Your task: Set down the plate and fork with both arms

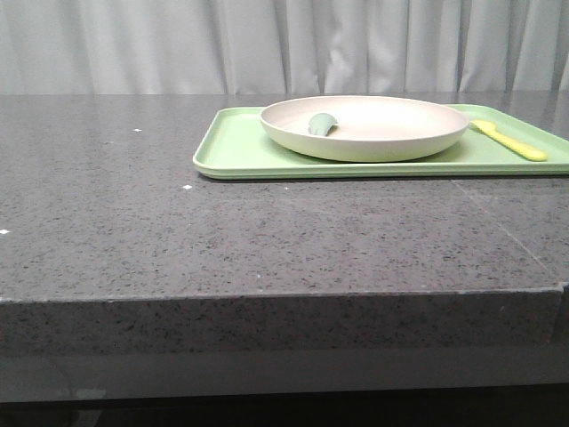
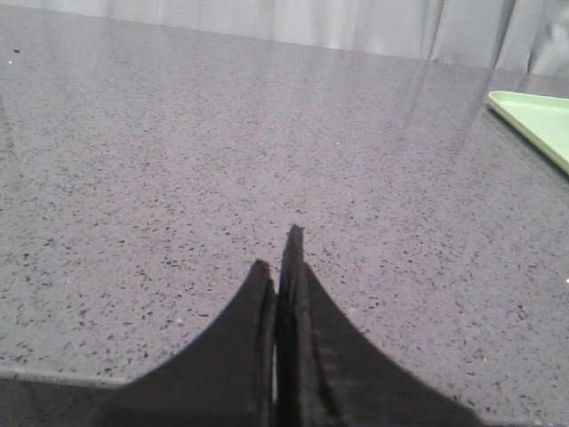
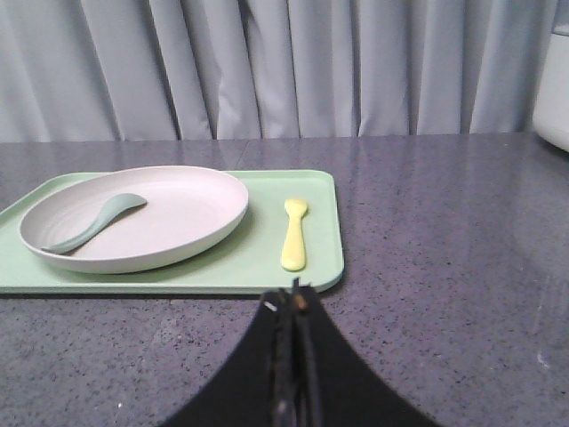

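The cream plate (image 1: 364,126) sits on a light-green tray (image 1: 240,151) at the back right of the grey table; it also shows in the right wrist view (image 3: 142,213). A grey-green rounded utensil (image 1: 321,124) lies in the plate. The pale-yellow fork (image 1: 511,140) lies on the tray to the right of the plate, also seen in the right wrist view (image 3: 294,233). My right gripper (image 3: 292,298) is shut and empty, in the air well short of the tray's near edge. My left gripper (image 2: 283,253) is shut and empty over bare table, left of the tray corner (image 2: 533,120). Neither gripper shows in the front view.
The speckled grey table (image 1: 178,231) has its front edge near the camera. A grey curtain (image 1: 267,44) hangs behind it. A white object (image 3: 553,98) stands at the far right edge of the right wrist view.
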